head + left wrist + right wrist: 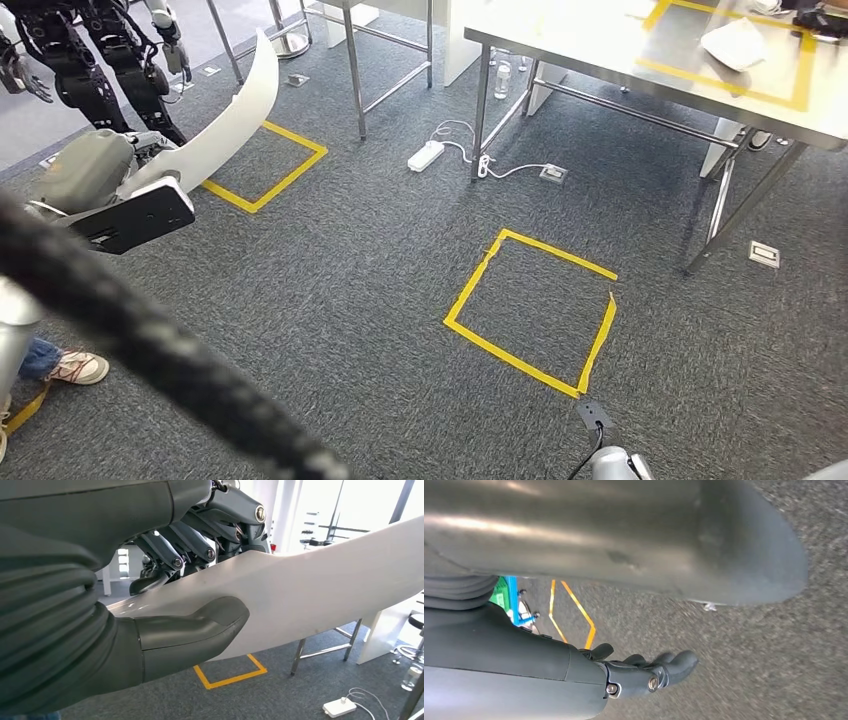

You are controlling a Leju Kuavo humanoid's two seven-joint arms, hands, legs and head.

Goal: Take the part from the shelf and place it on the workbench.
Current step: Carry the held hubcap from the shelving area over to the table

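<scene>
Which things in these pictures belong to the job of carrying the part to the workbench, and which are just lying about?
Belonging to the job:
- long white curved part
- left hand, gripping the part
- steel workbench with its yellow tape outline

Just lying about:
- white power strip on the carpet
- yellow tape square on the floor
- water bottle under the bench
- another robot standing nearby

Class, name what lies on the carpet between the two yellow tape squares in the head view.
Bare grey carpet only, between near square and far square, in the head view.
</scene>
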